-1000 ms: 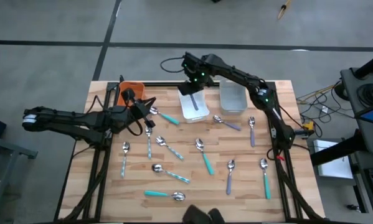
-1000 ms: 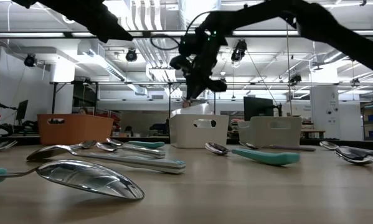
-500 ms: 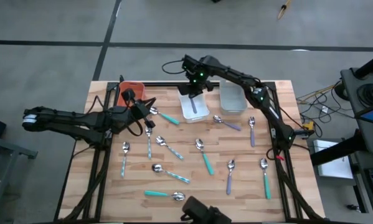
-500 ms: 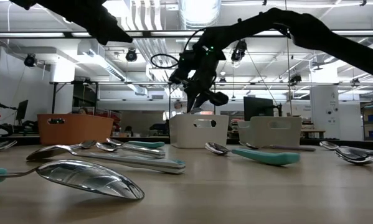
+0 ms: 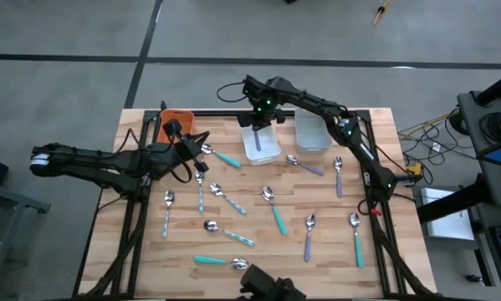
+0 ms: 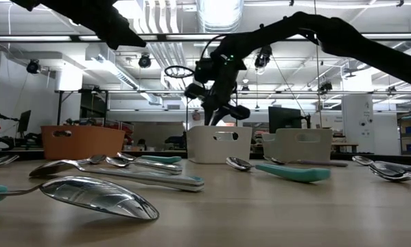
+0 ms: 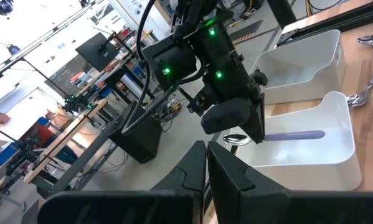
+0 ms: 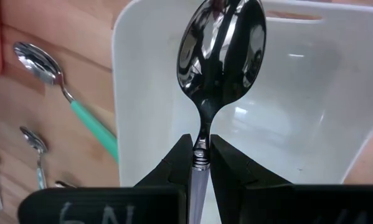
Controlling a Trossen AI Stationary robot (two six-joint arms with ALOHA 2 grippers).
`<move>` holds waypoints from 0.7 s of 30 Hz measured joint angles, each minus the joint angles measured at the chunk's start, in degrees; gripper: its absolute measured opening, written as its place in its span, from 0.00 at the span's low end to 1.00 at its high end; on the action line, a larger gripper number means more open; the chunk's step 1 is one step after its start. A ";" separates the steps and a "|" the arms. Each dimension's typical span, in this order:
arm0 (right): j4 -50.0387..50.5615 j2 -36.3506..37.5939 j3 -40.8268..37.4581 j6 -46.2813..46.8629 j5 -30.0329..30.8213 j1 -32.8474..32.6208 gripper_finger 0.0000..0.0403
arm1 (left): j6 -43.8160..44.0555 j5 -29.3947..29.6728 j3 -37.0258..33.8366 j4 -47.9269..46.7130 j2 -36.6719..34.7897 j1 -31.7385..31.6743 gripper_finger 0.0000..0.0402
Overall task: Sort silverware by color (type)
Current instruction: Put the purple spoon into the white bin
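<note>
Nearest, about a dozen spoons lie unsorted on the worktop, the left end effector waits closed mid-worktop, and farther off the right end effector grips a lavender-handled spoon over the white bin.

Three bins sit along the table's far edge: left bin, middle bin, right bin. The right gripper hangs over the middle bin, pinching a spoon (bowl forward). Other silverware lies scattered nearer. The left gripper sits beside the left bin.
</note>
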State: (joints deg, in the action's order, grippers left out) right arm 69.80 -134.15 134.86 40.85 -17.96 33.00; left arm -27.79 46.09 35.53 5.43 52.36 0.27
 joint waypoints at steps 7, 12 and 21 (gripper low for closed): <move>-0.22 0.00 -0.10 1.32 1.91 -0.90 0.07 | 0.00 0.00 0.00 0.02 0.00 0.00 0.00; -0.22 0.00 -0.15 2.04 3.11 -1.21 0.07 | 0.00 -0.02 -0.02 0.02 0.00 0.00 0.00; -0.30 0.00 -1.41 2.64 4.50 -1.97 0.07 | 0.18 -0.05 -0.04 0.02 0.00 0.00 0.00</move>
State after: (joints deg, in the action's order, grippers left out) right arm 69.50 -134.15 133.45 43.48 -13.45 31.03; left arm -27.61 46.04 35.48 5.45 52.36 0.27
